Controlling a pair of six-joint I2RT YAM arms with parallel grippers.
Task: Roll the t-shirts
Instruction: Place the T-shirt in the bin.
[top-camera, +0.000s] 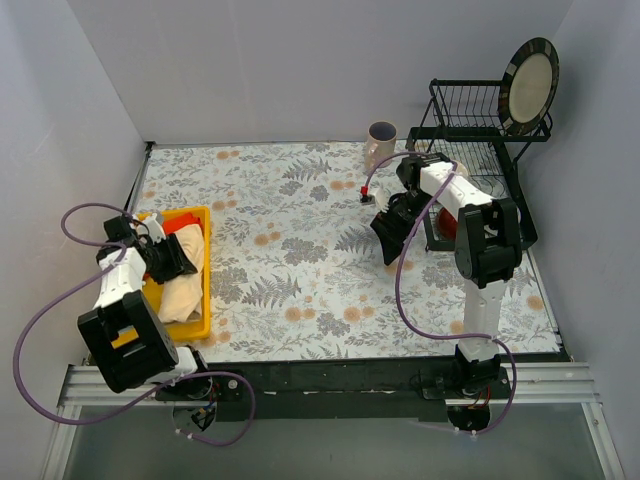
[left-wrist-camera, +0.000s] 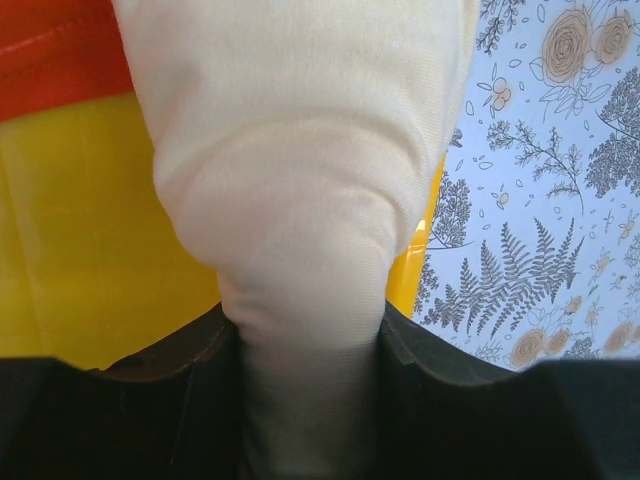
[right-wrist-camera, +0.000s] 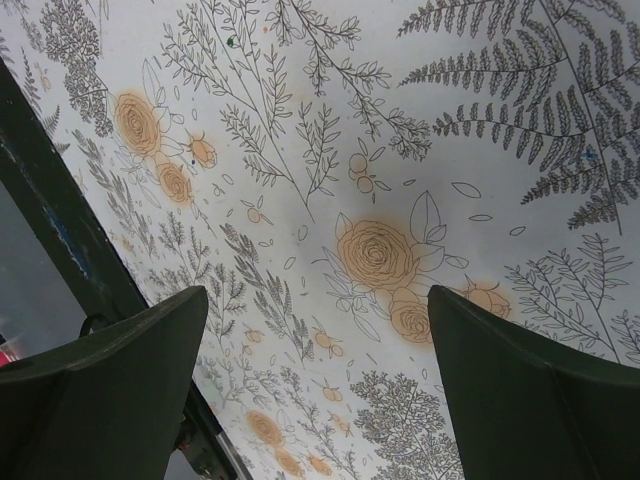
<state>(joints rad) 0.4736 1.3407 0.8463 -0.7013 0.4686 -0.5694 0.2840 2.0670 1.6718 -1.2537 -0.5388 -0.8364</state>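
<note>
L fingers (top-camera: 172, 257) clamped on cream t-shirt (left-wrist-camera: 300, 200) in yellow bin (left-wrist-camera: 80, 250); R fingers (top-camera: 390, 238) wide open, empty, above floral cloth (right-wrist-camera: 300, 120).

The left gripper (top-camera: 180, 262) and cream t-shirt (top-camera: 185, 295) cover most of the red-orange garment (top-camera: 178, 225); the tiny red thing (top-camera: 366, 189) beside the mug (top-camera: 381, 142) is the cable connector on my right wrist.

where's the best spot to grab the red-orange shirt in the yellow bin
Take the red-orange shirt by its exposed, bunched part at the bin's far end, coming straight down from above. The walls of the yellow bin block a sideways approach. The cream shirt fills the nearer part of the bin and is pinched in the left gripper, so that one probably has to come out first.
</note>
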